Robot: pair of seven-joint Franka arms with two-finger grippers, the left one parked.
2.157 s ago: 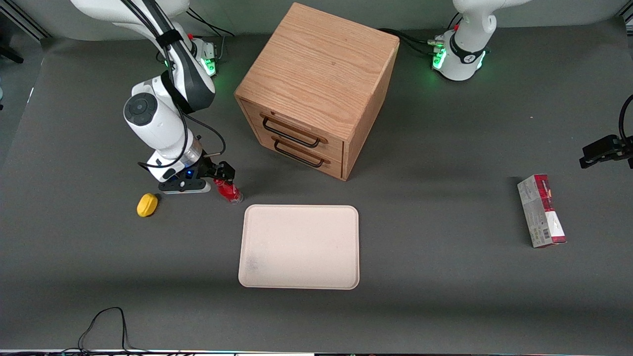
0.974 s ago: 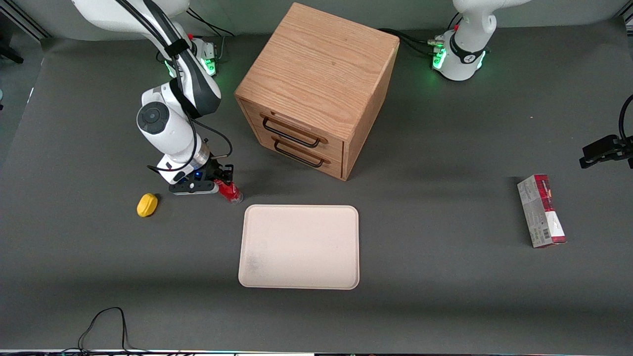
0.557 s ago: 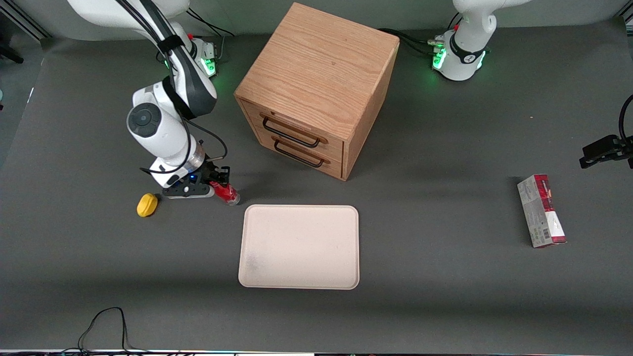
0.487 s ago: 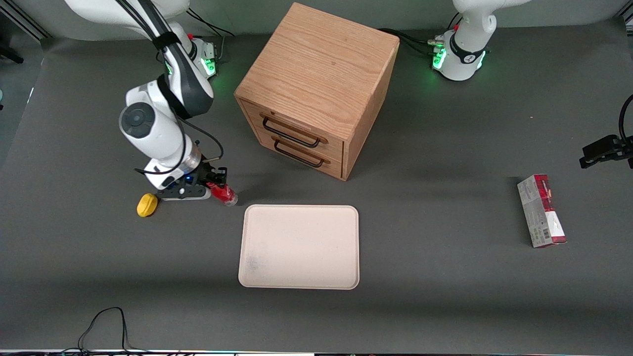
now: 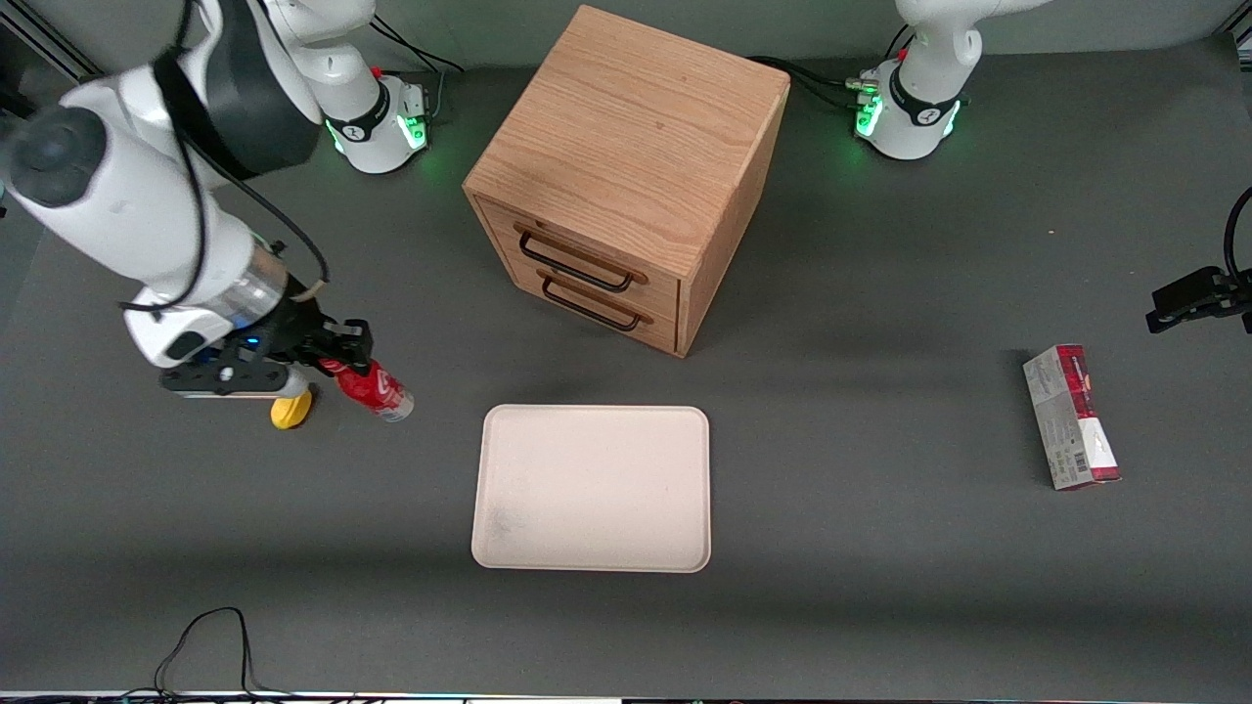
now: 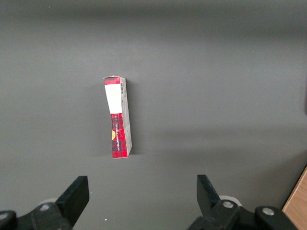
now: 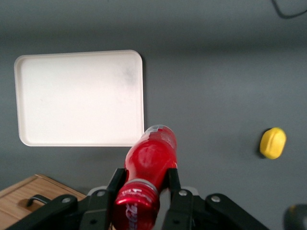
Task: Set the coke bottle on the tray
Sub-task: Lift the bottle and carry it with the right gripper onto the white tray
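Observation:
My right gripper [image 5: 337, 358] is shut on the coke bottle [image 5: 376, 389], a small red bottle with a red cap and clear base, and holds it tilted in the air above the table. In the right wrist view the bottle [image 7: 149, 165] sits between the two black fingers [image 7: 116, 182], cap toward the camera, with the gripper [image 7: 144, 184] closed on its neck. The cream tray [image 5: 593, 487] lies flat on the table, apart from the bottle, toward the parked arm's end; it also shows in the right wrist view [image 7: 79, 98].
A yellow lemon-like lump [image 5: 290, 411] lies on the table just under my wrist, also in the right wrist view [image 7: 273, 143]. A wooden drawer cabinet [image 5: 626, 176] stands farther from the camera than the tray. A red-and-grey carton [image 5: 1071, 418] lies toward the parked arm's end.
My gripper has risen with the bottle off the table and swung toward the working arm's end, away from the tray. The bottle was standing on the table earlier.

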